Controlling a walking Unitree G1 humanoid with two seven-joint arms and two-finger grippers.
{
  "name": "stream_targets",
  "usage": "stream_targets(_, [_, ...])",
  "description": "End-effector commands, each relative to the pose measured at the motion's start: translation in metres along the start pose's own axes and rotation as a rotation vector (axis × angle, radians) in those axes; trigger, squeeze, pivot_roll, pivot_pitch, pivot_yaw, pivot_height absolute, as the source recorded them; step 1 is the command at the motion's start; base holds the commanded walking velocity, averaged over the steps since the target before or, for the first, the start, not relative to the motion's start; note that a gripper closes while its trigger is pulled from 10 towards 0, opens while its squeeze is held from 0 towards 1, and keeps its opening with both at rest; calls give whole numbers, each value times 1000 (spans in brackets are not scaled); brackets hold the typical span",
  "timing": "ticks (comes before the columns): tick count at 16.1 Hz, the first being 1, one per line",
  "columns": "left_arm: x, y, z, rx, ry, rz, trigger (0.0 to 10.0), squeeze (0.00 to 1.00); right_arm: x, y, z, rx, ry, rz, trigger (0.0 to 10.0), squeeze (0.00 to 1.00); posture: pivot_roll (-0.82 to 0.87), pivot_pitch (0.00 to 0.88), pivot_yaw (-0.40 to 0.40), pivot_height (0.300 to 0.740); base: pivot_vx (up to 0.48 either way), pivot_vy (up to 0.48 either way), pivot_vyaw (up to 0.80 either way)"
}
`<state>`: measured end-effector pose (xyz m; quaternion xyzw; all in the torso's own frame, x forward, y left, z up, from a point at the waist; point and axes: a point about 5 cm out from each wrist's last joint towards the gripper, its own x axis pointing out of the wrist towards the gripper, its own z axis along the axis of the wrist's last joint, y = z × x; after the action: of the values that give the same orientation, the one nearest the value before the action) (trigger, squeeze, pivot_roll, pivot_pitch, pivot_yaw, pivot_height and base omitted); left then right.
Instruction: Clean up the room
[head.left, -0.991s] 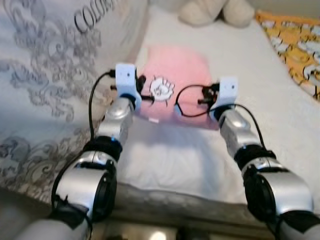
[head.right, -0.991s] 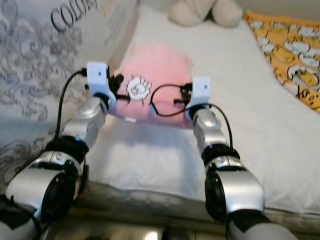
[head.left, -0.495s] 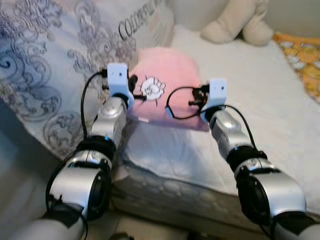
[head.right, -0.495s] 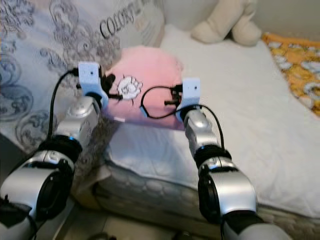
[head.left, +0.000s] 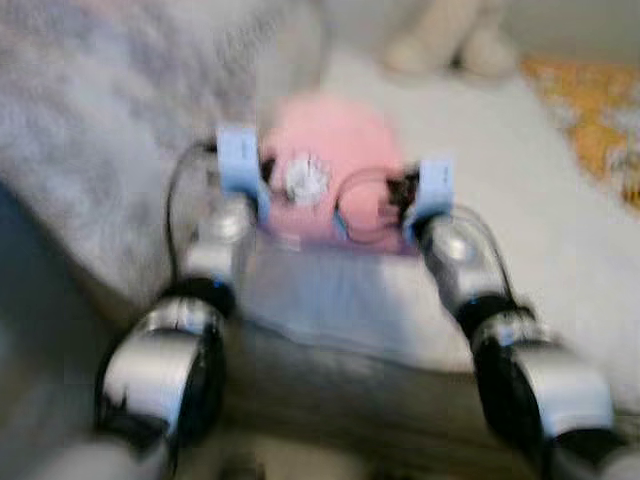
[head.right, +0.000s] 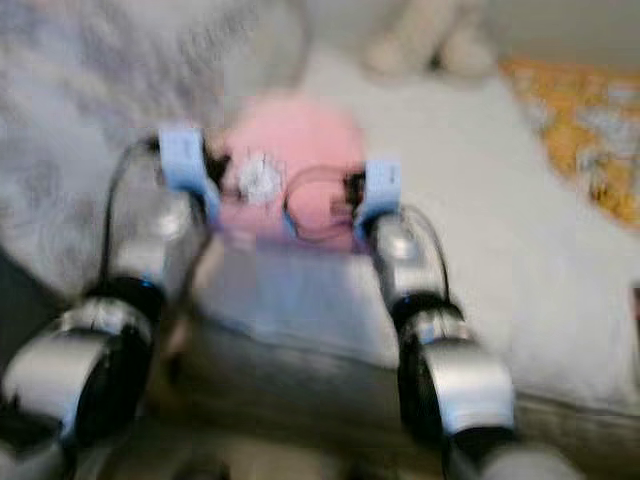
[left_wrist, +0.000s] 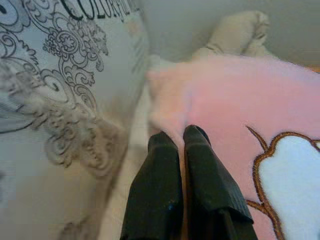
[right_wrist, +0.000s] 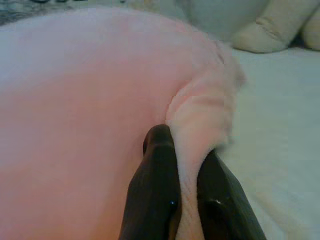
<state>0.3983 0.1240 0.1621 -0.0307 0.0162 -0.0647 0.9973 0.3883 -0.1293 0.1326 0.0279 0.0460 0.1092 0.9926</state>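
A fluffy pink pillow (head.left: 335, 150) with a white embroidered patch (left_wrist: 295, 175) is held over the white mattress (head.left: 530, 210) near the bed's front edge. My left gripper (head.left: 272, 188) is at the pillow's left edge; in the left wrist view its fingers (left_wrist: 197, 150) are shut on the pink fabric. My right gripper (head.left: 398, 198) is at the pillow's right edge. In the right wrist view a fold of the pink pillow (right_wrist: 200, 115) is pinched between its two fingers (right_wrist: 159, 150). The head views are blurred.
A grey quilt (head.left: 110, 120) with swirl patterns and lettering rises on the left, close to the left gripper. A beige plush toy (head.left: 445, 45) lies at the back of the bed. An orange patterned cloth (head.left: 590, 110) covers the far right. The bed's front edge (head.left: 350, 365) runs beneath my forearms.
The whole picture has shifted and gone blurred, so the camera is moving. Both grippers keep their hold on the pink pillow, in the same places along its edges.
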Motion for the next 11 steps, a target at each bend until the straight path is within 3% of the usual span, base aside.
stream_targets(1, [2,7,11,4,-39,34,10000,0,1,-4,8,-11,-30,-12,10000,0,12,0,15,740,480,0,0])
stream_targets(5, [1,7,9,-6,-30,42,10000,0,1,-2,7,-12,-26,-5,10000,0,15,0,9,740,461,0,0])
stream_targets(7, [1,10,8,-11,-27,75,10000,0,1,-1,6,-14,-19,6,10000,0,15,0,5,740,377,294,0])
stream_targets(11, [-1,20,7,22,-15,107,10000,0,1,2,4,19,-3,23,10000,0,19,0,-1,740,0,0,0])
